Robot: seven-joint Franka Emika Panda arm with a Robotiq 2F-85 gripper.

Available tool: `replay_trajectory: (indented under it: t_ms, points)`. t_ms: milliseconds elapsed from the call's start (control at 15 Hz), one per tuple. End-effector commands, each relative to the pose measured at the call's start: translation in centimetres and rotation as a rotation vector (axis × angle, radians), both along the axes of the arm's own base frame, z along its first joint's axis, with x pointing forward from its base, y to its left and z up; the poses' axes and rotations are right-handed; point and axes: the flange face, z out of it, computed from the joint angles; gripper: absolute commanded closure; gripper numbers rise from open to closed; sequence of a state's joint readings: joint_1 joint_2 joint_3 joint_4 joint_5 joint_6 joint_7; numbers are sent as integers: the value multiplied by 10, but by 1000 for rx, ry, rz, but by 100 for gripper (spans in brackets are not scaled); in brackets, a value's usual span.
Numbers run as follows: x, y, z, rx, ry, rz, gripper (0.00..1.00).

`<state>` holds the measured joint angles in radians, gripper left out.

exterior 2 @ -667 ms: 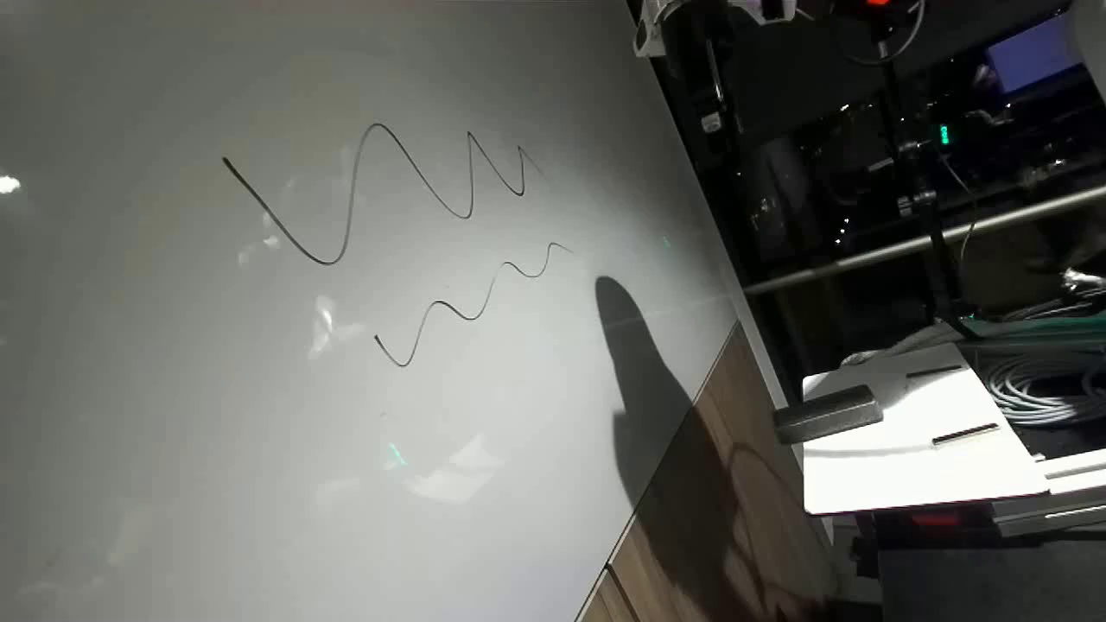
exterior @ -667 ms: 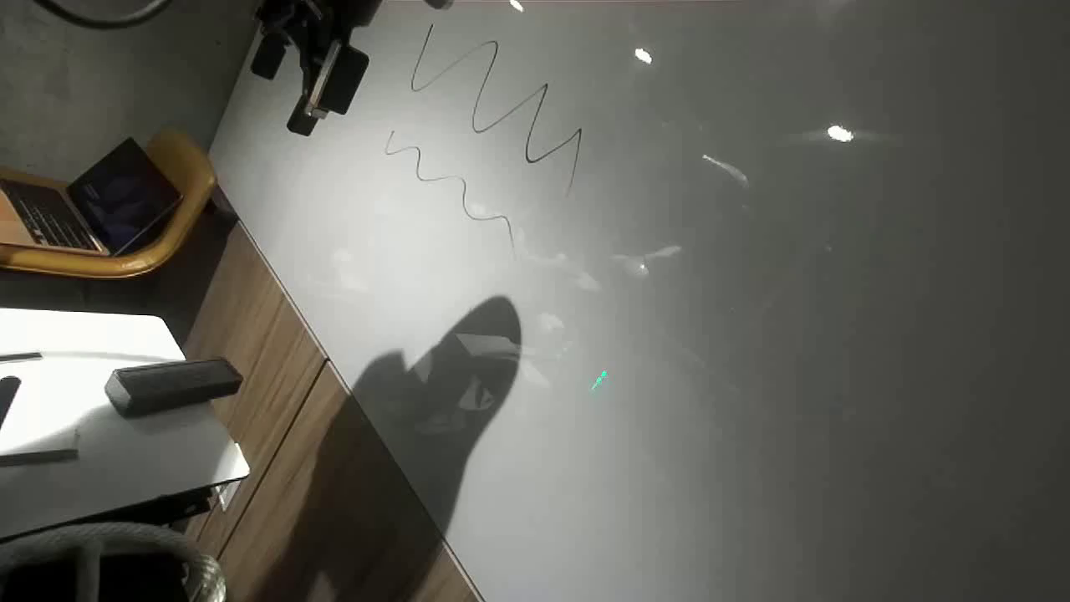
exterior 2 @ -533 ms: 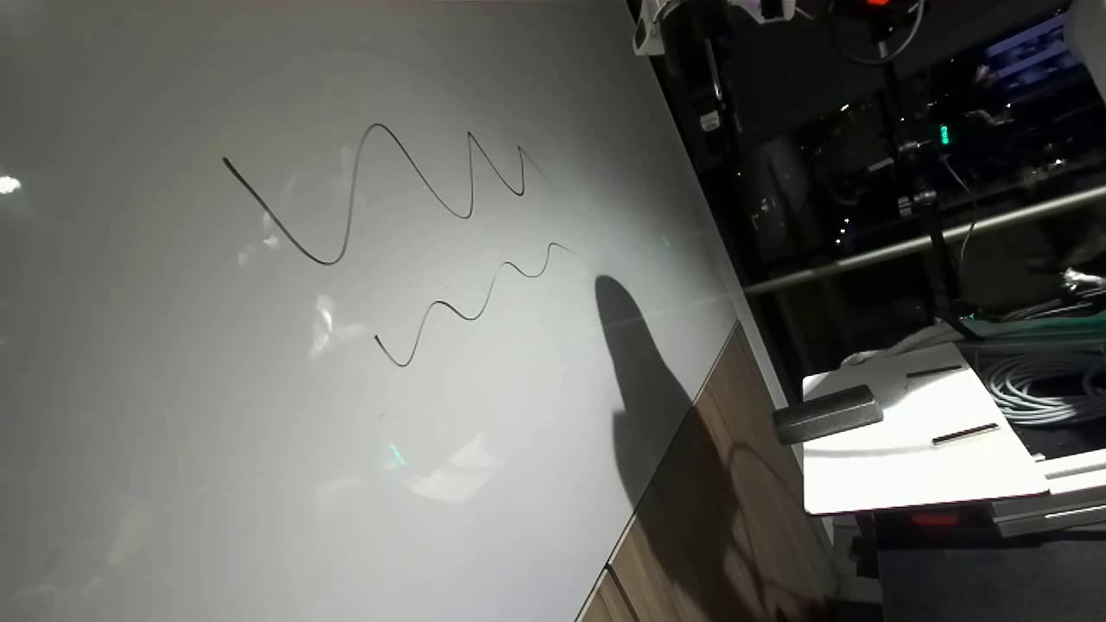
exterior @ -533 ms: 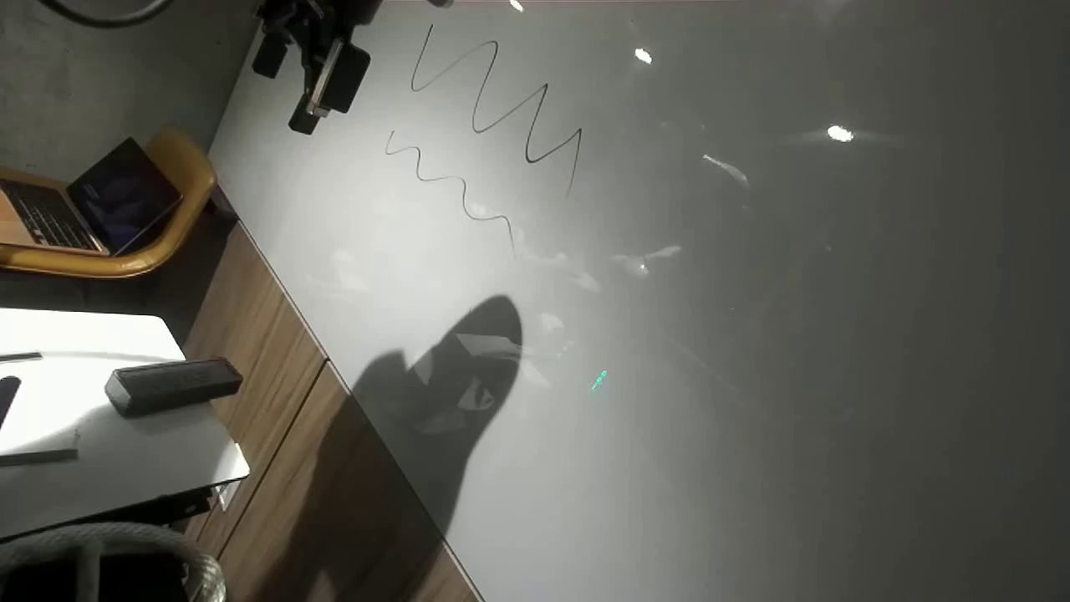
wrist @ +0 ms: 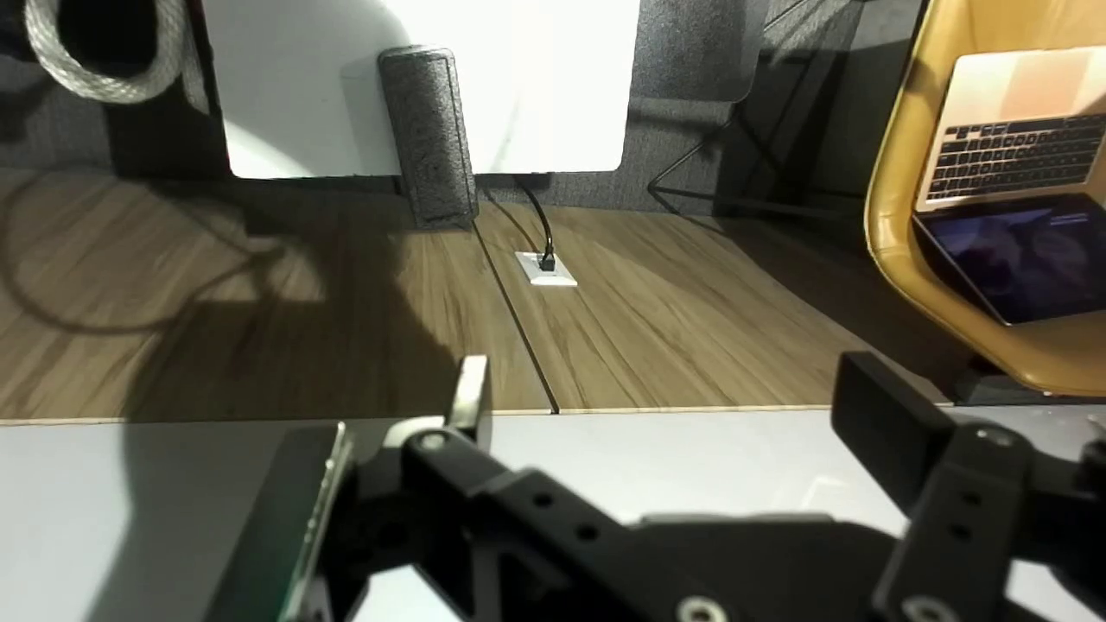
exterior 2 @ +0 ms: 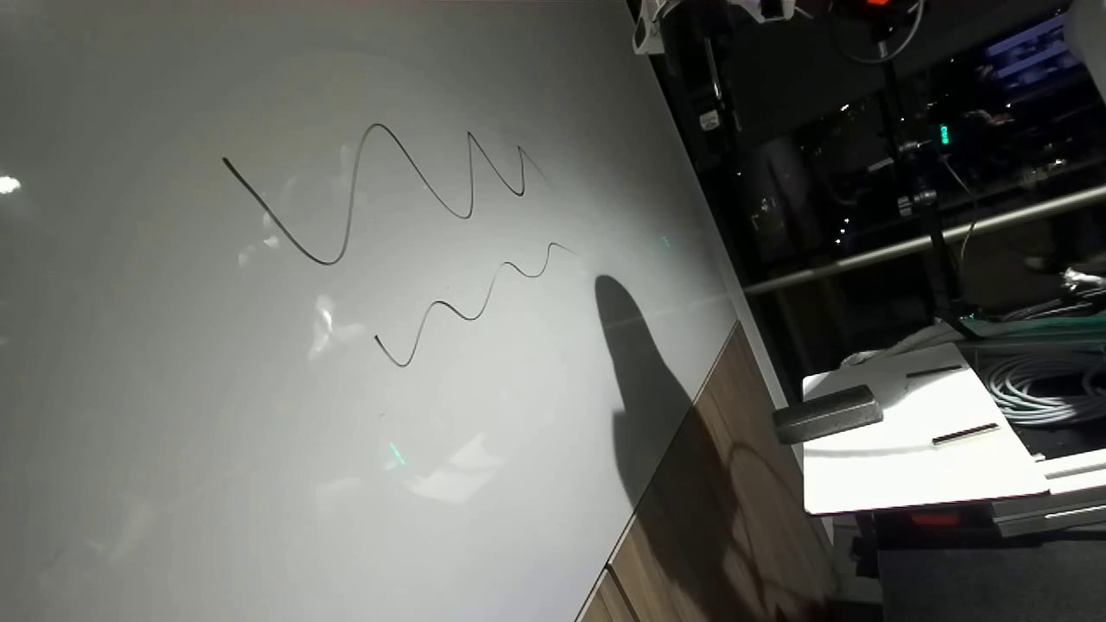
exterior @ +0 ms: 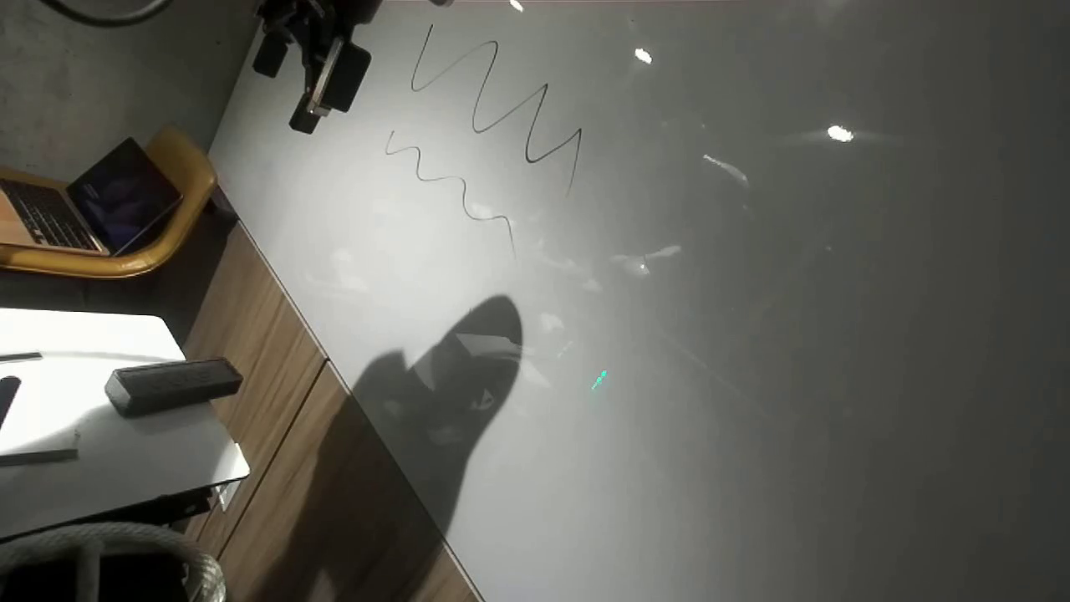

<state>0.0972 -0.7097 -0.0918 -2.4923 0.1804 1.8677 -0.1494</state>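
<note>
My gripper (wrist: 665, 397) stands wide open in the wrist view, with nothing between its black fingers (wrist: 890, 432). In an exterior view the gripper (exterior: 286, 87) is at the top left, near the end of two thin dark wavy lines, a larger one (exterior: 546, 85) and a smaller one (exterior: 465, 188), on a glossy white board (exterior: 752, 418). Those lines also show in an exterior view, larger (exterior 2: 352, 186) and smaller (exterior 2: 423, 324). A dark grey eraser-like block (wrist: 428, 138) lies well apart from the fingers on a white tabletop (wrist: 553, 86), one end overhanging its edge.
Wood panels (wrist: 674, 328) border the board, with a socket and black cable (wrist: 546, 263). A yellow chair (exterior: 125, 266) bears an open laptop (exterior: 125, 201). A rope-rimmed basket (exterior: 117, 539) stands below the tabletop. Coiled cables (exterior 2: 1028, 397) lie behind it.
My gripper has stayed in the same place in an exterior view. The block, the tabletop and the drawn lines stay as they were.
</note>
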Motion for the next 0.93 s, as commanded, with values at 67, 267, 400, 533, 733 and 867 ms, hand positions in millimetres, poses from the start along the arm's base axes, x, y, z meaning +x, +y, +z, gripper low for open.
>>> replay_trajectory:
  t_ms: [67,267,400,533,733,867]
  points:
    - [0,0,1,0,1,0,0]
    - [0,0,1,0,1,0,0]
    - [0,0,1,0,1,0,0]
    - [0,0,1,0,1,0,0]
    - [0,0,1,0,1,0,0]
    - [1,8,-12,-34,10,15,0]
